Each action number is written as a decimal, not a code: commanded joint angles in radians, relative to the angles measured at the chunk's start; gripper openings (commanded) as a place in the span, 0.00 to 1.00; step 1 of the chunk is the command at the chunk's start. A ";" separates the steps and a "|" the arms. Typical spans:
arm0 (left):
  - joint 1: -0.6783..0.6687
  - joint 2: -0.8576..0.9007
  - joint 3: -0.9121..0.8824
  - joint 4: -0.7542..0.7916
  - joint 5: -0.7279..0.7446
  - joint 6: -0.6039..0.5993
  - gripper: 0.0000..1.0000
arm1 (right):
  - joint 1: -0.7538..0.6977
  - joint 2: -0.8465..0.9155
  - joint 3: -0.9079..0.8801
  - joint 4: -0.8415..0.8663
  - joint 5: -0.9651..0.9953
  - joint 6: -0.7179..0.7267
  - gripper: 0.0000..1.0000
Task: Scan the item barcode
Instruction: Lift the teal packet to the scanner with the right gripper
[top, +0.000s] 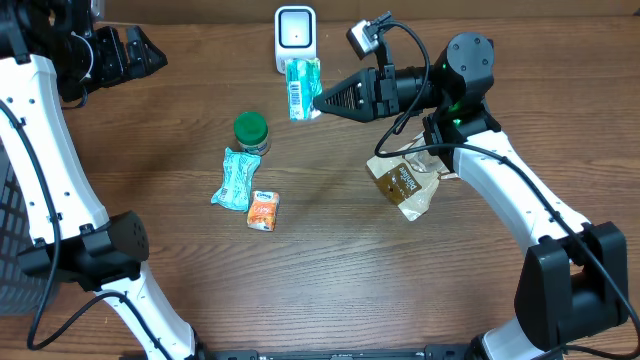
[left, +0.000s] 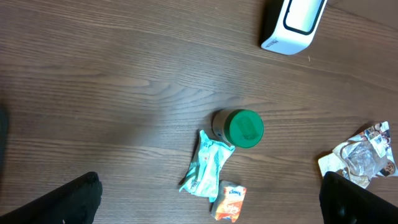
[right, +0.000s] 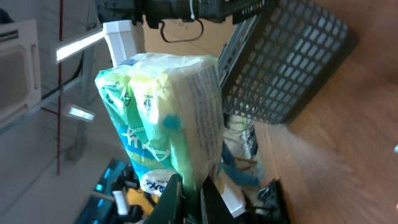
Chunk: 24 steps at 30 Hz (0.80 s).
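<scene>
The right gripper (top: 318, 100) is clamped on one edge of a soft green tissue pack (top: 303, 88). It holds the pack up in the air, just in front of the white scanner (top: 295, 35). The left gripper (top: 140, 52) is spread wide with nothing in it, well apart from the pack.

The pinch is only on a thin edge, so the squishy pack could bend or slip out and fall. The stripes look like they face up, not at the scanner, so it may not beep. A push too far could bump the scanner over.
</scene>
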 joint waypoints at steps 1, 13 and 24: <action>-0.010 0.000 0.000 -0.002 0.001 0.002 1.00 | -0.003 -0.013 0.010 -0.053 -0.019 -0.015 0.04; -0.010 0.000 0.000 -0.002 0.001 0.002 1.00 | 0.019 0.000 0.064 -1.048 0.547 -0.652 0.04; -0.007 0.000 0.000 -0.002 0.001 0.002 0.99 | 0.115 0.200 0.747 -1.527 1.308 -0.927 0.04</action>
